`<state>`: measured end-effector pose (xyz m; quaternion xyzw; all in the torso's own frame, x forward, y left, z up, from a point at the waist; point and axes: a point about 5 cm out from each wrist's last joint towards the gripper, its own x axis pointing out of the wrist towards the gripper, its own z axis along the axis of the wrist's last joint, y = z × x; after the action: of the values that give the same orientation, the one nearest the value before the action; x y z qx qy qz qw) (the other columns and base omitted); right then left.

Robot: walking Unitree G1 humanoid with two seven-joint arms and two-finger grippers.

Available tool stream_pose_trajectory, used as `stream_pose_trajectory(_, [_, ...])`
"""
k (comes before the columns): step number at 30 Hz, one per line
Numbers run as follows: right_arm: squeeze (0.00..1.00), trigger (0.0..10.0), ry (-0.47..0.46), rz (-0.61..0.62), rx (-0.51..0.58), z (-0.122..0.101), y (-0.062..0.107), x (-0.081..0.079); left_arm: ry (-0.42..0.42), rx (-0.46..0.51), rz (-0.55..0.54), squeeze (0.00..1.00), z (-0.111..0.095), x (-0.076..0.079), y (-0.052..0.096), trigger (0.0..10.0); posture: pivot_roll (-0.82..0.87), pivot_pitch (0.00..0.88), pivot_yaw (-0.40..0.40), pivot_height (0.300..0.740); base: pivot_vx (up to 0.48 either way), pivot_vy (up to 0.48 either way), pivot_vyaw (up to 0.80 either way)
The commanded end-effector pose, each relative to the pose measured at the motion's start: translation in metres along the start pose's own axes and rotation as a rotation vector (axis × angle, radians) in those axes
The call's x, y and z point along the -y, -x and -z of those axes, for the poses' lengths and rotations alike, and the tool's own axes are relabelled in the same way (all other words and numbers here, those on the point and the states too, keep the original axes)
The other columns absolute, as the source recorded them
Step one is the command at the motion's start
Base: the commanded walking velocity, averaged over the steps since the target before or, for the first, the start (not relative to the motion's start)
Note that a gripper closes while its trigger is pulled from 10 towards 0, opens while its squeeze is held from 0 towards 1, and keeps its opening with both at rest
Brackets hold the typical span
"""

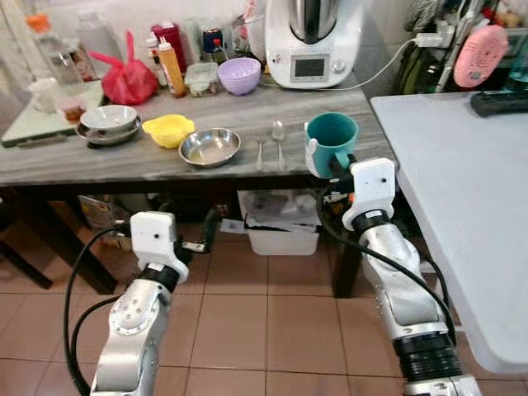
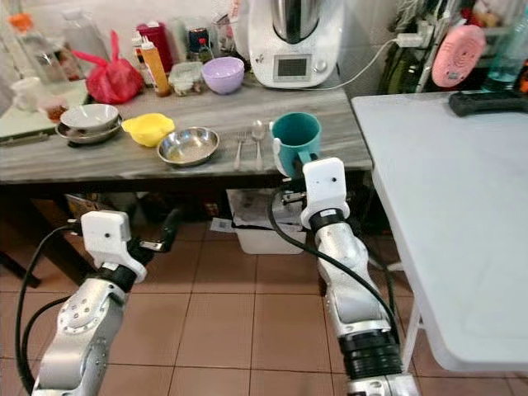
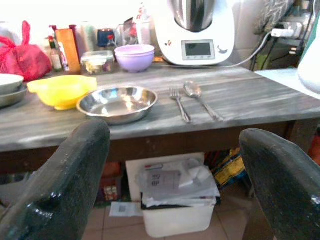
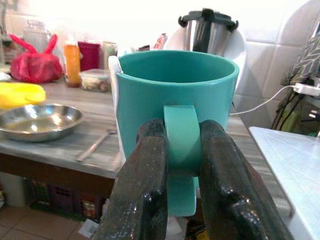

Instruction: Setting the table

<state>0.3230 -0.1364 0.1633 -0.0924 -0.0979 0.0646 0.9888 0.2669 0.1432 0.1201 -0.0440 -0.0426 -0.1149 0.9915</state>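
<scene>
Barely started: right gripper is clamped on the mug handle, mug held at the counter edge. Left gripper, fingers spread wide, empty, hangs below. Fork, spoon, bowl unmoved; white table bare.

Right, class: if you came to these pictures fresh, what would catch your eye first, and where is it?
First the teal mug, gripped by its handle in the right gripper at the near right edge of the grey wooden table. Then the white kitchen machine at the table's back, and the steel bowl beside the yellow bowl in the middle.
</scene>
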Motion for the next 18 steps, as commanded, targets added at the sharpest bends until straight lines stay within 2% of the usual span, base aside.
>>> stream_pose_trajectory(1, [0.00, 10.0, -0.003, 0.001, 0.031, -0.0074, -0.0028, -0.0017, -0.020, 0.006, -0.006, 0.00, -0.0036, -0.0053, 0.0005, 10.0, -0.07, 0.033, 0.083, 0.740, 0.480, 0.000, 0.79])
stream_pose_trajectory(12, [0.00, 10.0, -0.008, 0.000, 0.030, -0.0071, -0.0023, -0.0022, -0.024, 0.002, -0.009, 0.00, -0.0031, -0.0057, 0.0011, 10.0, -0.07, 0.035, 0.085, 0.740, 0.480, 0.000, 0.66])
stream_pose_trajectory(18, [0.00, 10.0, -0.016, 0.005, 0.028, -0.0079, -0.0036, -0.0023, -0.024, -0.002, -0.010, 0.00, -0.0030, -0.0053, 0.0012, 10.0, -0.07, 0.037, 0.084, 0.740, 0.427, 0.000, 0.07])
